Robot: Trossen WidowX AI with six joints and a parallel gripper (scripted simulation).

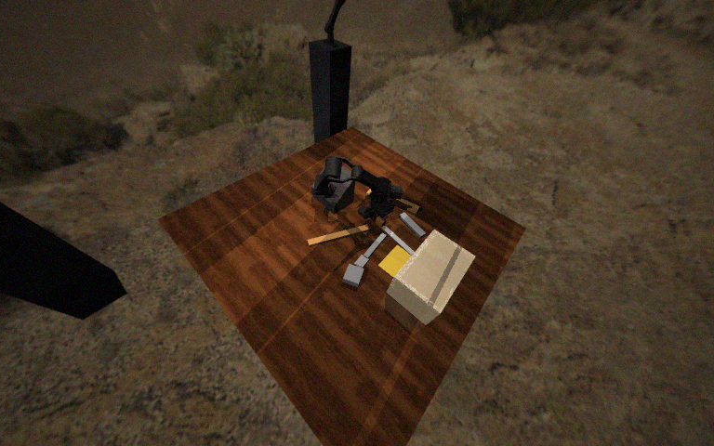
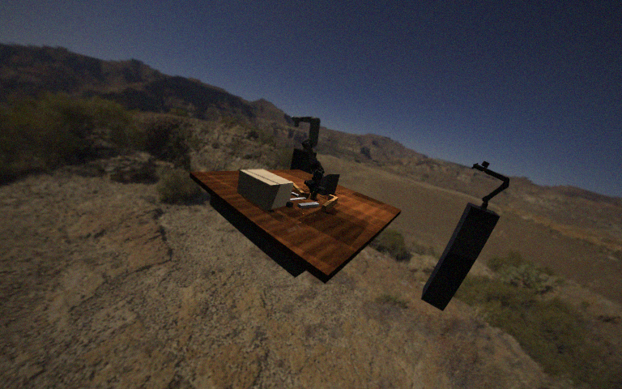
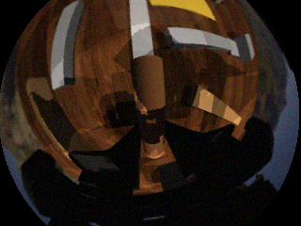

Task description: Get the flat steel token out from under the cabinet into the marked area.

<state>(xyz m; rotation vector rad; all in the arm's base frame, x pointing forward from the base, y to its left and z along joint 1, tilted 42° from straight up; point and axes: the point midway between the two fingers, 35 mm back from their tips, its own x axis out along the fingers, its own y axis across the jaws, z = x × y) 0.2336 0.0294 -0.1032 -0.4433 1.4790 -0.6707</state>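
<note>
The arm (image 1: 369, 179) is matte black throughout, built of chunky, blocky links with rounded joint housings. Its base (image 1: 332, 190) at the 10 o'clock end is a squat dark grey block with lighter grey facets on top. The gripper (image 3: 150, 151) carries flat, black, slab-like fingers with squared edges. Cables, screws and markings are too small to tell
</note>
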